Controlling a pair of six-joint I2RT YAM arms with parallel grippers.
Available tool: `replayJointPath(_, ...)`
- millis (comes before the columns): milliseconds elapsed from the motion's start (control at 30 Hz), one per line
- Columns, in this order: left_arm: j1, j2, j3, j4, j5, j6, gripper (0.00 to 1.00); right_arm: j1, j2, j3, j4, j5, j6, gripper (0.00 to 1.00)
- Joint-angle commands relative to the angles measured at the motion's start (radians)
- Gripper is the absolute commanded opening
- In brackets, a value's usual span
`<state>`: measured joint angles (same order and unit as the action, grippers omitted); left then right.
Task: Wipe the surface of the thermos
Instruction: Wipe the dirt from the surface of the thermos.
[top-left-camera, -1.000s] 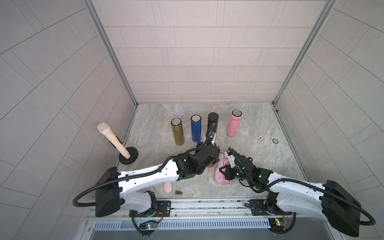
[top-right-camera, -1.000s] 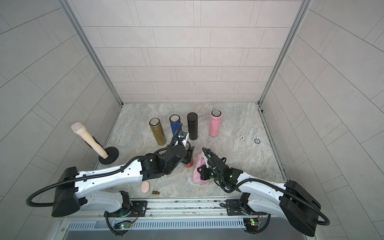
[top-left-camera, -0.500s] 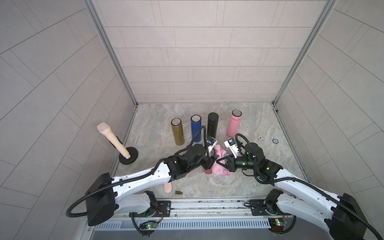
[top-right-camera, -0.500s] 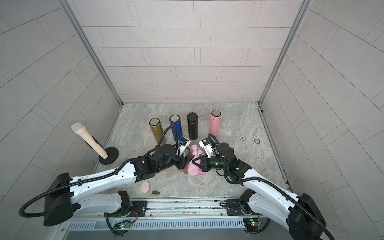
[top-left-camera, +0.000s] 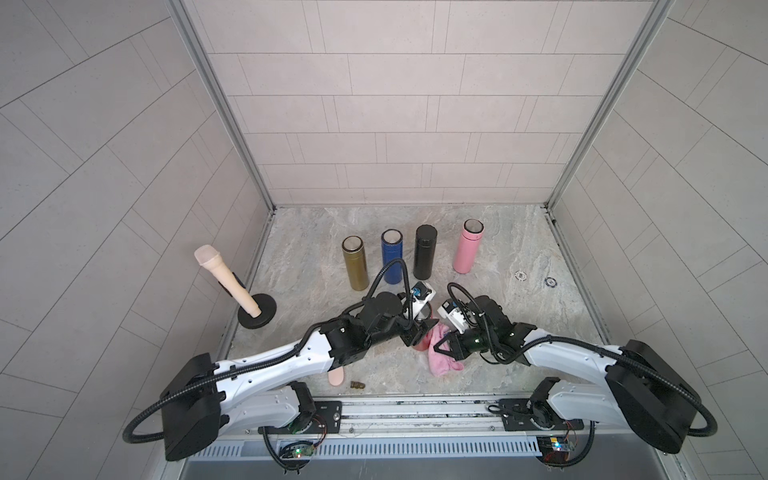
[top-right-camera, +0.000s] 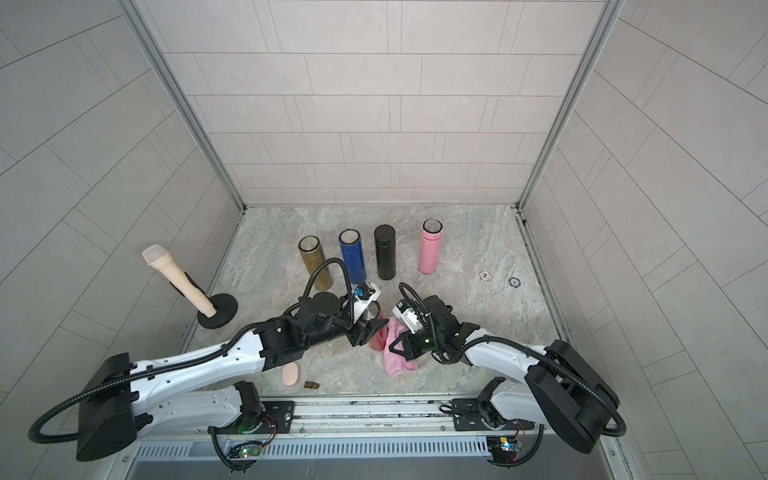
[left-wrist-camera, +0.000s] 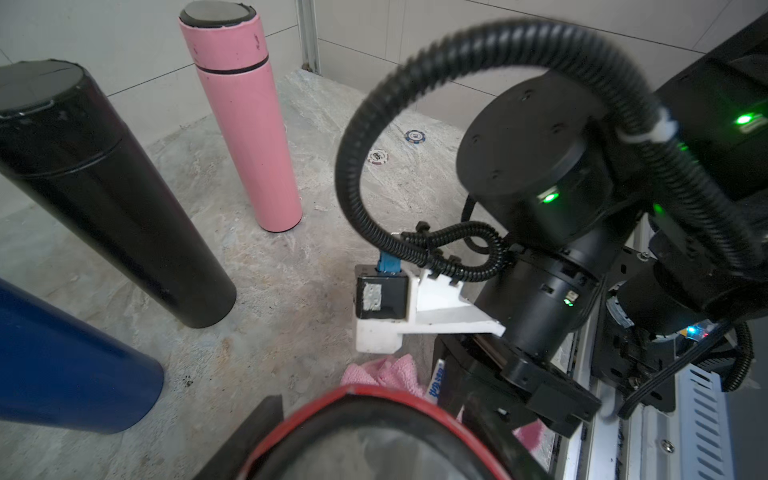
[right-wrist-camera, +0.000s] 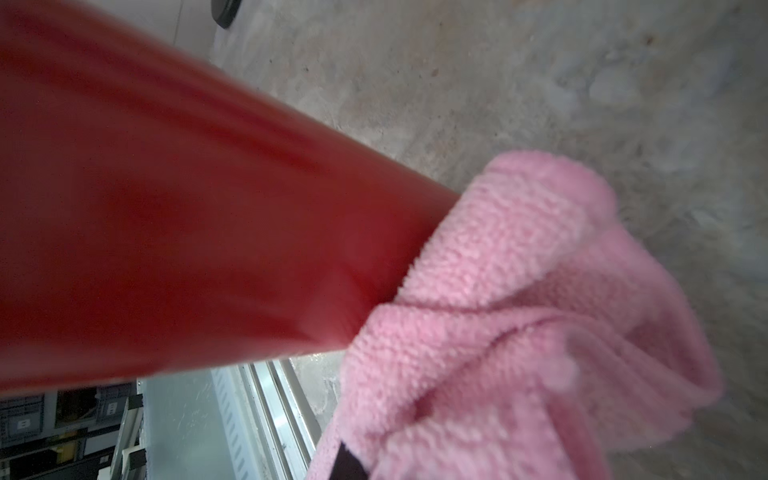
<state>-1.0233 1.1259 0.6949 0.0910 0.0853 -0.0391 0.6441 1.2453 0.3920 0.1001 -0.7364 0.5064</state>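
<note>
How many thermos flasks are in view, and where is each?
5. Four stand in a back row: gold thermos, blue thermos, black thermos, pink thermos. The red thermos is nearer, held by the left gripper, pink cloth against it. None seems hidden.

The back wall (top-left-camera: 407, 104) is covered with pale grey-beige tiles, long and laid in rows. The left wall (top-left-camera: 104, 166) and the right wall (top-left-camera: 685, 187) carry bigger tiles of the same colour. A metal strip (top-left-camera: 220, 104) runs down each back corner. The counter (top-left-camera: 519, 241) has a grey stone pattern with lighter veins. At its near edge lies a metal rail (top-left-camera: 415, 409). The light is soft and even, with only weak shadows.
</note>
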Motion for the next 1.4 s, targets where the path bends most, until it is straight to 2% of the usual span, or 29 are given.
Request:
replayJointPath(0,-0.002,-0.044,0.000,0.046,0.048,0.049,0.00,0.007,0.000,0.048,0.010,-0.003,-0.059,0.00)
replayJointPath(267,0.033,-0.058,-0.026,0.026,0.072,0.047,0.00,0.008,-0.296,0.168,-0.206,0.017,-0.123,0.00)
replayJointPath(433,0.038,-0.060,-0.028,0.025,0.061,0.041,0.00,0.008,-0.388,0.221,-0.265,0.021,-0.139,0.00)
replayJointPath(600,0.038,-0.062,-0.027,0.051,0.022,0.025,0.00,0.017,-0.317,0.177,-0.255,0.052,-0.131,0.00)
replayJointPath(767,0.038,-0.053,-0.044,0.126,-0.107,-0.020,0.00,0.062,-0.215,0.080,-0.194,0.208,-0.091,0.00)
replayJointPath(867,0.035,-0.028,-0.004,0.103,-0.291,-0.186,0.00,0.087,-0.180,0.049,-0.154,0.262,-0.062,0.00)
replayJointPath(967,0.032,0.032,0.132,-0.099,-0.464,-0.361,0.00,0.144,-0.233,0.021,-0.071,0.307,-0.027,0.00)
replayJointPath(1067,0.010,0.074,0.211,-0.185,-0.511,-0.448,0.00,0.201,-0.321,0.025,-0.017,0.350,-0.025,0.00)
replayJointPath(1233,-0.041,0.105,0.276,-0.252,-0.553,-0.585,0.00,0.266,-0.415,0.034,0.123,0.347,-0.028,0.00)
replayJointPath(1367,-0.065,0.152,0.359,-0.332,-0.553,-0.621,0.00,0.281,-0.422,0.045,0.200,0.368,-0.043,0.00)
